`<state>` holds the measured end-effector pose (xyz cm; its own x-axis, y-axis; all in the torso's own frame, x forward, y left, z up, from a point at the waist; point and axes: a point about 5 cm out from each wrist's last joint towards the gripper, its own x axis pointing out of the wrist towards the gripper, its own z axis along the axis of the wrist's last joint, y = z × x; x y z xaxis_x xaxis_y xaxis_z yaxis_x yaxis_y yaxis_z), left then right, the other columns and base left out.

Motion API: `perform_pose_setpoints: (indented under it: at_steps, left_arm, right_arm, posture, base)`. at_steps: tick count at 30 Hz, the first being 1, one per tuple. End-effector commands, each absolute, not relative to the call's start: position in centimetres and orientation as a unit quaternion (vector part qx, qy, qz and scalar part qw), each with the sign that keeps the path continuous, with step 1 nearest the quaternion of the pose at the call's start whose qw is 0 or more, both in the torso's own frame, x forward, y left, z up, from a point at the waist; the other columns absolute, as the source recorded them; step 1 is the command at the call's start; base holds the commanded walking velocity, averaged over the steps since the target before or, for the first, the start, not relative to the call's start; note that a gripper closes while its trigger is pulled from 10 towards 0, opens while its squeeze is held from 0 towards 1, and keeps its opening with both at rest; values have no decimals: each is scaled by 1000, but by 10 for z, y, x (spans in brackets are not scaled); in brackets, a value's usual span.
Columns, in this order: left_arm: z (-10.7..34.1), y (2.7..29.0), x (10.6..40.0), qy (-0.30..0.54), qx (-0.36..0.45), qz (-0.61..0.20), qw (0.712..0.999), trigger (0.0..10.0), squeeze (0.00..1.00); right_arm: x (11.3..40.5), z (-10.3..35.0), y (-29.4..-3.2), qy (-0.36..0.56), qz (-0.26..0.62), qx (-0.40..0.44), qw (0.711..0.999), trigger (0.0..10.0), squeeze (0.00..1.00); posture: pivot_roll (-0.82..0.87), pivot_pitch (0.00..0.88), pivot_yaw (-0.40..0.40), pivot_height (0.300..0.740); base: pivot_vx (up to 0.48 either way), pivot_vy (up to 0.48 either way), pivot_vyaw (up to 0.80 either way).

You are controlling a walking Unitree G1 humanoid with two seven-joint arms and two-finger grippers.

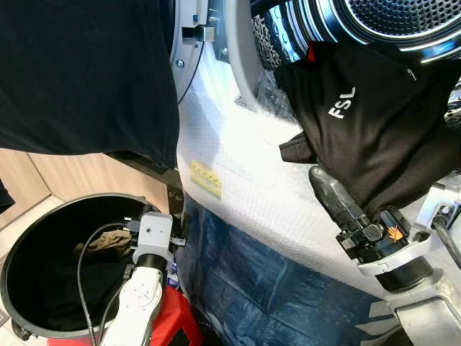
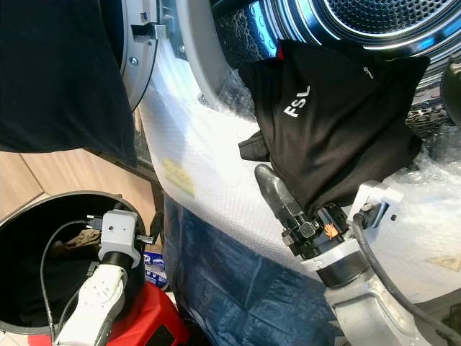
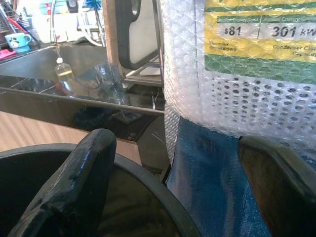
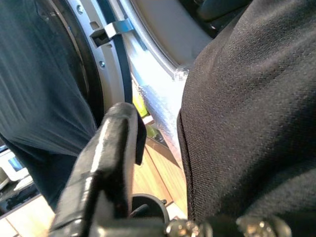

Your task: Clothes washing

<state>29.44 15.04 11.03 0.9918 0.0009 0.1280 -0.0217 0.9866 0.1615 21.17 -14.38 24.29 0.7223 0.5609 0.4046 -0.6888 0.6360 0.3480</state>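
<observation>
A black garment (image 1: 360, 122) with white "FSL" lettering hangs out of the washer drum (image 1: 403, 21) over its rim. Its lower end drapes onto my right gripper (image 1: 337, 184), which points up at the drum. One finger (image 4: 106, 163) stands bare beside the cloth with a gap between them; the cloth covers the other, so the gripper looks open. Low on the left, my left gripper (image 3: 173, 163) hangs open above the black bucket (image 1: 68, 204), nothing between its fingers (image 3: 79, 187). A brownish cloth (image 1: 108, 244) lies inside the bucket.
The machine's front is wrapped in white bubble wrap (image 1: 245, 166) and blue film (image 1: 252, 281), with an energy label (image 3: 256, 34). A dark cloth (image 1: 86, 72) hangs at the upper left. A red object (image 1: 173, 317) sits by the bucket.
</observation>
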Motion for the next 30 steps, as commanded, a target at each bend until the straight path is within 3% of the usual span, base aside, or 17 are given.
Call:
perform_pose_setpoints:
  at_steps: [1,7,8,9,10,13,14,15,30]
  left_arm:
    - [109,150,293,-64,80,9,995,10000,0]
    - [108,150,293,-63,81,9,995,10000,0]
    - [109,150,293,-63,81,10,995,10000,0]
    - [109,150,293,-63,81,10,995,10000,0]
    - [109,150,293,-64,80,11,995,10000,0]
    - [109,151,293,-64,81,11,995,10000,0]
    - [109,151,293,-64,82,10,995,10000,0]
    - [109,151,293,-64,82,10,995,10000,0]
    - [108,150,292,-62,85,-4,994,10000,0]
  right_arm:
    - [212,246,-144,-140,351,244,893,10000,0]
    - [214,246,-145,-139,352,239,894,10000,0]
    - [215,246,-145,-140,352,240,894,8353,0]
    - [215,246,-145,-141,353,241,893,8353,0]
    - [216,246,-146,-142,351,241,894,0,0]
    - [218,246,-148,-145,341,234,899,0,0]
    - [218,244,-149,-141,343,222,902,2706,0]
    - [217,244,-149,-140,347,217,901,10000,0]
    - [204,224,-170,-113,299,241,916,10000,0]
  posture:
    - [-39,108,-111,740]
    - [-39,108,-111,740]
    - [-39,108,-111,740]
    - [-33,113,-114,740]
    - [-33,113,-114,740]
    - [-33,114,-114,740]
    - [-33,114,-114,740]
    - [-33,114,-114,740]
    - [-56,85,-91,740]
  base:
    - [0,0,0]
    - [0,0,0]
    - [0,0,0]
    - [0,0,0]
    - [0,0,0]
    - [0,0,0]
    - [0,0,0]
    - [0,0,0]
    - [0,0,0]
